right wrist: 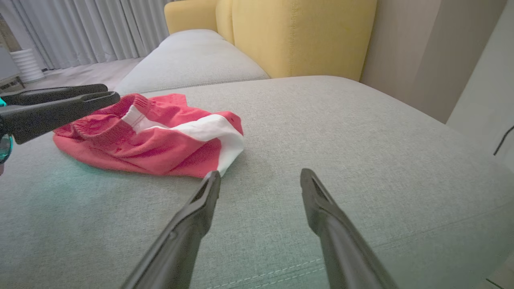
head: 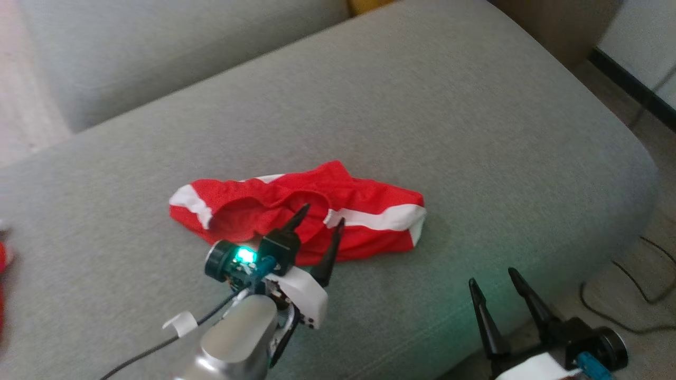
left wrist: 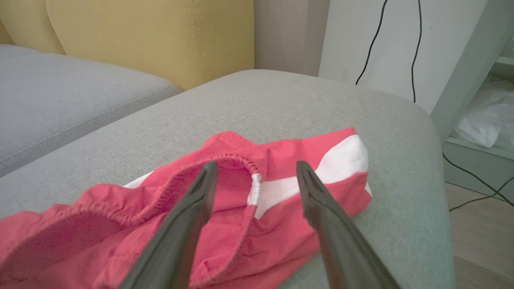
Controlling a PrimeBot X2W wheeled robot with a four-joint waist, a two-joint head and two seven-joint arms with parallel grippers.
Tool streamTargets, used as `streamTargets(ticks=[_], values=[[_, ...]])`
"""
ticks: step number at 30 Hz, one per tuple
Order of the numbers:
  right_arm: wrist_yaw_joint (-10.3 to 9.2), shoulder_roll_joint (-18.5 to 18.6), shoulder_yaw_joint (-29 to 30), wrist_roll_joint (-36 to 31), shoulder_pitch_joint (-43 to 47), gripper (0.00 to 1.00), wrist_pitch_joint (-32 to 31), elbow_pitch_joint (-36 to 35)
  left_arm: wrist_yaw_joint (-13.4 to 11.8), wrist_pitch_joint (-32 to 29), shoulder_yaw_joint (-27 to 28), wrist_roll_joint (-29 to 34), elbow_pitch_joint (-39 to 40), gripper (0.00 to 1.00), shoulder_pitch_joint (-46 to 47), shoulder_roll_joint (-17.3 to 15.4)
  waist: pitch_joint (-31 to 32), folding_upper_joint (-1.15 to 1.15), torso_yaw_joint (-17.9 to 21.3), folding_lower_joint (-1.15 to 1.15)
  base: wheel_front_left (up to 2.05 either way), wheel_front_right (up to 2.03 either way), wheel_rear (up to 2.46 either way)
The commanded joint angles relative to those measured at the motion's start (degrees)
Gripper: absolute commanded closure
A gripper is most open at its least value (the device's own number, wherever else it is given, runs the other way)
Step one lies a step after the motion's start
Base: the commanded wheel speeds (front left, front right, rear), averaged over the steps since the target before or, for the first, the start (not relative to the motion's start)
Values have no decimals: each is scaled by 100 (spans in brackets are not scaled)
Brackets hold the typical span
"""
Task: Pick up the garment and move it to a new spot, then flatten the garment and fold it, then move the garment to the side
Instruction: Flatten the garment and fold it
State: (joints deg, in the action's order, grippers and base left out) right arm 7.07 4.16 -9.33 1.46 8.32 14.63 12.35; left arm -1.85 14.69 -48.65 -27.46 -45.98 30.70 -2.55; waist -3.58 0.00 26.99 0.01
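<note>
Garment (head: 296, 211) lies crumpled mid-cushion (head: 475, 132), long axis left–right across the head view, elastic opening toward the robot; bare fabric all round, most toward the far and right edges. Left gripper (head: 323, 213) wide, empty, tips over the garment's near hem. Right gripper (head: 491, 275) wide, empty, by the cushion's near edge, clear of the garment.

I see the garment (head: 369, 203), red shorts with white bands, lying crumpled on the grey cushion (head: 475, 132), around its middle and a little toward the near edge. It isn't flat. The fabric is bunched and creased, the gathered elastic waistband gapes open on the left half, and a white stripe crosses the right end.
</note>
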Motion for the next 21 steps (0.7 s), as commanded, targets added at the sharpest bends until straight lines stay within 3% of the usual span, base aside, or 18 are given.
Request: streamTargets(ticks=[1,9,10,11,12,15,21], values=[[42,17,-152,20,-236,0,37,-194,-51,30,91,-80,-37,0,302,-32,-197,0,209,-1,0,0,0],[42,-24,-194,34,-322,0,37,-190,-11,30,-30,-255,-553,2,545,-32,-327,0,344,-1,0,0,0],[42,-30,-199,38,-338,0,37,-185,-4,30,-48,-257,-573,31,574,-32,-348,0,350,-1,0,0,0],[42,-38,-204,42,-356,0,37,-180,4,30,-56,-257,-568,49,609,-32,-371,0,355,-1,0,0,0],[42,-45,-210,47,-373,0,37,-175,4,30,-55,-253,-558,56,637,-32,-393,0,357,-1,0,0,0],[42,-66,-231,56,-416,0,37,-153,79,30,-61,-256,-520,100,691,-32,-435,0,354,-1,0,0,0],[42,-92,-155,56,-424,0,37,-111,295,30,19,-425,-43,100,830,-32,-348,0,205,-1,0,0,0]])
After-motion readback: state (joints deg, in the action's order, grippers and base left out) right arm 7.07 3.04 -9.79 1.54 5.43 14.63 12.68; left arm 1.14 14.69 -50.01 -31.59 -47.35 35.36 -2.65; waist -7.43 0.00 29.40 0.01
